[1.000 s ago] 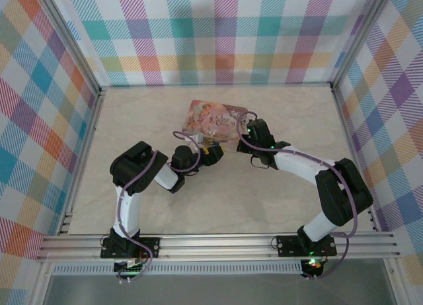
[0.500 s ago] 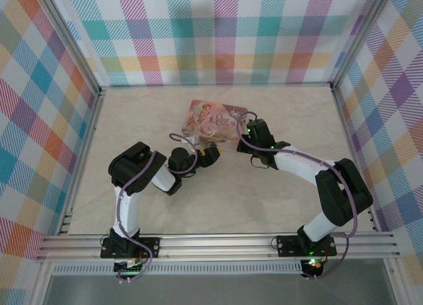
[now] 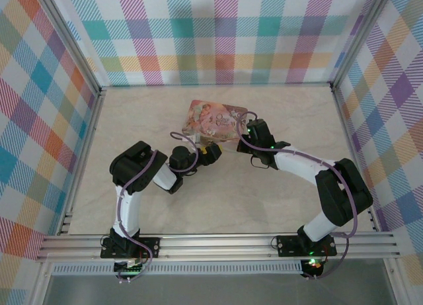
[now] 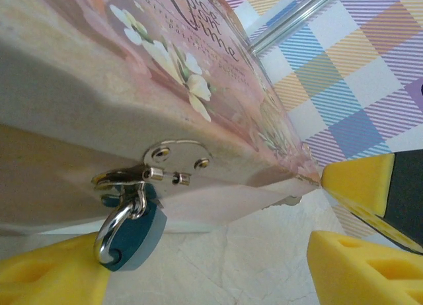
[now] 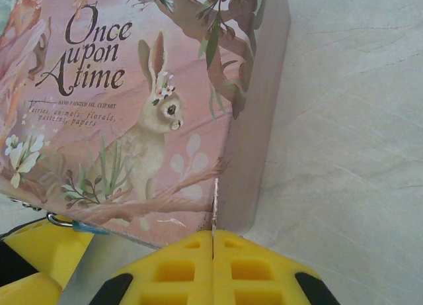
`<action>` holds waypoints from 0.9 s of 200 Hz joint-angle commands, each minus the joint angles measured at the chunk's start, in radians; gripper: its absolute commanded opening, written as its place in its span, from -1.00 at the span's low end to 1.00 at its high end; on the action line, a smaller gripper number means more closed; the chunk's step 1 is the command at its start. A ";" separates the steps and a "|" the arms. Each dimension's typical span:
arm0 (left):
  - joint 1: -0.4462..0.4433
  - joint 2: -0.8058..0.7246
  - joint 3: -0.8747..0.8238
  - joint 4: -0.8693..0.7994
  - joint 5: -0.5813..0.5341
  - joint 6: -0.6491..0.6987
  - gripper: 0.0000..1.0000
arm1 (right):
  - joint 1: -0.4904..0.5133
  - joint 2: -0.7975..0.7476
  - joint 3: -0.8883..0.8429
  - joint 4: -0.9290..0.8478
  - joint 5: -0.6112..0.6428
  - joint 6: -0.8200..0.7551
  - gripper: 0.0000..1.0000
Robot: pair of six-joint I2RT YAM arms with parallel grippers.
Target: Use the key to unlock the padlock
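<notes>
Two jaws of the left gripper [image 4: 198, 268] are standing apart beside the padlock [image 4: 135, 235], dangling from the tin [image 4: 132, 87] at lower left; right gripper [image 5: 213, 252] is clamping the key [image 5: 214, 199]. Hanging loose, the padlock is risking a swing that deflects the key.

The padlock [image 4: 140, 231] base shows in front of the left finger [image 4: 46, 278], keyhole not discernible, while ahead of the right gripper [image 5: 213, 237] the key [image 5: 215, 202] shows edge-on only, its shank concealed between the closed fingertips.
</notes>
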 commanded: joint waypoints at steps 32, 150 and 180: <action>0.012 0.039 0.037 0.048 0.029 -0.017 0.44 | 0.014 -0.004 0.022 0.023 -0.016 0.000 -1.00; 0.012 0.057 0.038 0.068 0.036 -0.028 0.36 | 0.022 0.002 0.025 0.020 -0.013 0.002 -1.00; 0.017 0.043 0.010 0.068 0.021 -0.022 0.41 | 0.022 0.000 0.025 0.016 -0.010 -0.003 -1.00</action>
